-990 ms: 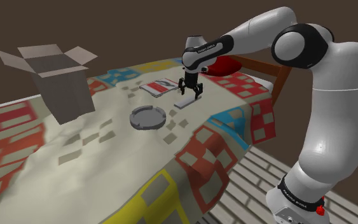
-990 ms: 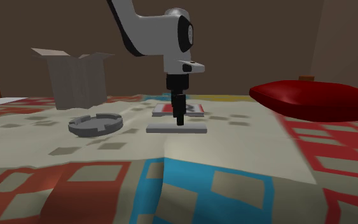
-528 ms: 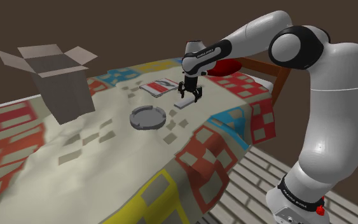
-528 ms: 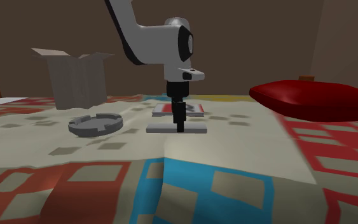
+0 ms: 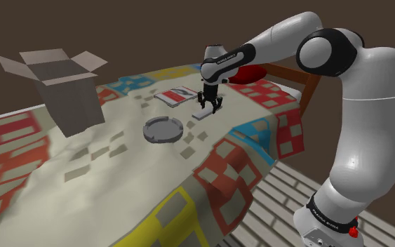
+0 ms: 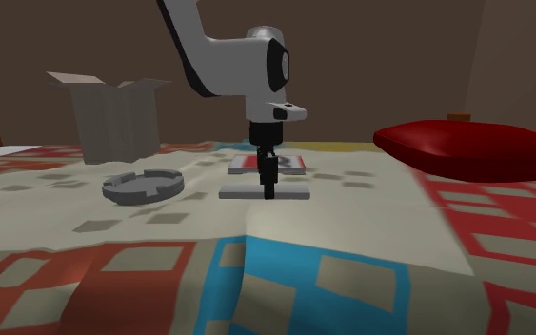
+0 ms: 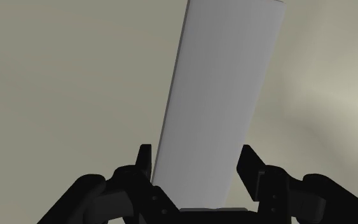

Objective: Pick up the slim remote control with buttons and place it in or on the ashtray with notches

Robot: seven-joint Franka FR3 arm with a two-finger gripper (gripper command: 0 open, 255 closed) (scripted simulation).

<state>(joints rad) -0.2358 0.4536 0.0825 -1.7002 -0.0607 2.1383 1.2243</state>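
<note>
The remote (image 7: 222, 95) is a plain pale-grey flat slab lying on the patchwork bedspread (image 5: 118, 161). It lies to the shoulder view's right of the ashtray (image 5: 163, 130), a grey round dish with notched rim. My black gripper (image 5: 209, 107) points straight down over the remote's middle. In the wrist view my gripper (image 7: 196, 156) has both fingers pressed against the remote's long sides, shut on it. The remote (image 6: 294, 191) still rests flat on the cloth, with the gripper (image 6: 269, 190) at its middle and the ashtray (image 6: 142, 186) to the second exterior view's left.
An open grey cardboard box (image 5: 62, 84) stands behind the ashtray at the shoulder view's left. A red-and-white flat booklet (image 5: 175, 95) lies just behind the remote. A dark red pillow (image 6: 475, 147) sits at the second exterior view's right. The bed's edge drops toward the stand.
The gripper came down a little onto the remote, then its fingers closed from wide apart onto the remote's sides. The remote has not moved.
</note>
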